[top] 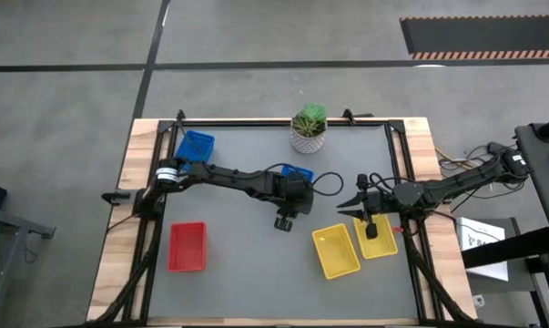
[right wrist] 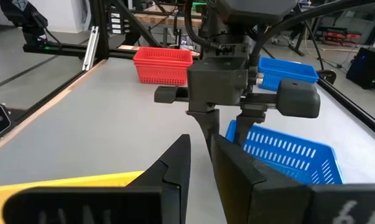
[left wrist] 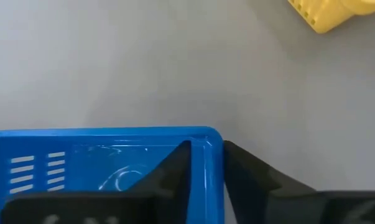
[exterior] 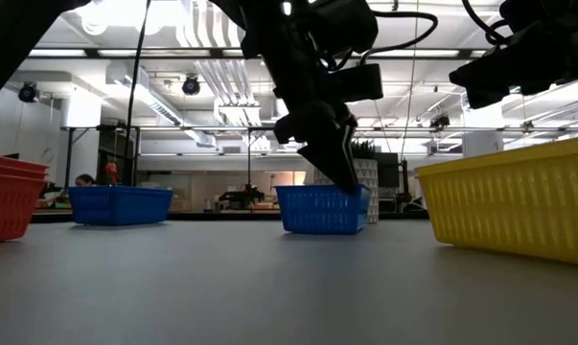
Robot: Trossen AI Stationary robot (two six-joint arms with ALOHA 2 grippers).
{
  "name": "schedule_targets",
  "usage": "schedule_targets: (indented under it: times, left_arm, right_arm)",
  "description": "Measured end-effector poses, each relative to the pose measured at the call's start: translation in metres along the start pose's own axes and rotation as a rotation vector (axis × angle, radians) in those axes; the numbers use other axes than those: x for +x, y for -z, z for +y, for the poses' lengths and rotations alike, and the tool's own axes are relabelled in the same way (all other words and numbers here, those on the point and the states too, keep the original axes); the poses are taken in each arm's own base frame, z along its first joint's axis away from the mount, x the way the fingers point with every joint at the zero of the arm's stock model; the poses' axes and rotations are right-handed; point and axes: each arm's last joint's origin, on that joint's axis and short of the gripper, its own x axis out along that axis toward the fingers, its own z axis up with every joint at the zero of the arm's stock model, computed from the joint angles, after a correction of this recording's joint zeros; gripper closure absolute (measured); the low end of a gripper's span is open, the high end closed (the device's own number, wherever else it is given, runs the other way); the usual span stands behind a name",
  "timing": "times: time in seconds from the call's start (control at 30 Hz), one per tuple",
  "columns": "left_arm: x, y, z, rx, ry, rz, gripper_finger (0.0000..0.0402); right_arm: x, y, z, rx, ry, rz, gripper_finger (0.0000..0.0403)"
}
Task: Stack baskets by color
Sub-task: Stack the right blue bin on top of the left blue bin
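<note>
Left to right: red perforated plastic basket (top: 187, 247) near the worktop's (top: 247, 273) front left, blue mesh basket (top: 194, 146) at back left, and the left end effector (left wrist: 206, 180) pinching the side wall of a second blue basket (left wrist: 106, 165) mid-worktop, fingers straddling the rim, narrowly parted. We'd firm that grip, lift level, then carry it left onto the other blue. Right end effector (top: 356, 208) hovers near two yellow baskets (top: 336, 251), fingers nearly together, holding nothing.
</note>
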Motion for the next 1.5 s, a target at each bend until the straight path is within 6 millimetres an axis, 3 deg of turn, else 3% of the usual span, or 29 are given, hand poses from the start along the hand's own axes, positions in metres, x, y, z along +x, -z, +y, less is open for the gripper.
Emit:
schedule_targets:
  times: [0.13,0.3,0.63,0.77,0.93,1.1,1.2,1.3,1.5]
  left_arm:
    - [0.000,0.000,-0.001,0.000,-0.011,0.007,0.0384]
    - [-0.009,0.002,-0.009,0.033,-0.194,0.136,0.0399]
    - [-0.087,0.024,-0.023,0.072,-0.239,0.310,0.0400]
    - [-0.124,0.052,-0.026,0.136,-0.241,0.298,0.0401]
    - [-0.160,0.111,-0.027,0.118,-0.268,0.319,0.0401]
    - [-0.182,0.174,-0.027,0.030,-0.321,0.335,0.0401]
    - [-0.189,0.201,-0.028,-0.026,-0.356,0.320,0.0401]
    - [-0.197,0.218,-0.029,-0.070,-0.386,0.300,0.0401]
    - [-0.205,0.230,-0.030,-0.094,-0.415,0.278,0.0401]
  right_arm:
    - [0.000,0.000,0.000,0.000,0.000,0.000,0.0346]
    - [0.000,0.000,0.000,0.000,0.000,0.001,0.0346]
    - [0.000,0.004,0.000,-0.001,-0.001,0.030,0.0346]
    - [0.000,0.004,0.000,0.002,-0.001,0.029,0.0346]
    - [0.000,0.003,0.000,0.005,-0.002,0.025,0.0346]
    - [0.000,0.003,0.000,0.005,-0.002,0.022,0.0346]
    - [0.000,0.003,0.000,0.005,-0.001,0.019,0.0346]
    - [0.000,0.003,0.000,0.005,-0.001,0.020,0.0346]
    - [0.000,0.002,0.000,-0.002,-0.002,0.018,0.0346]
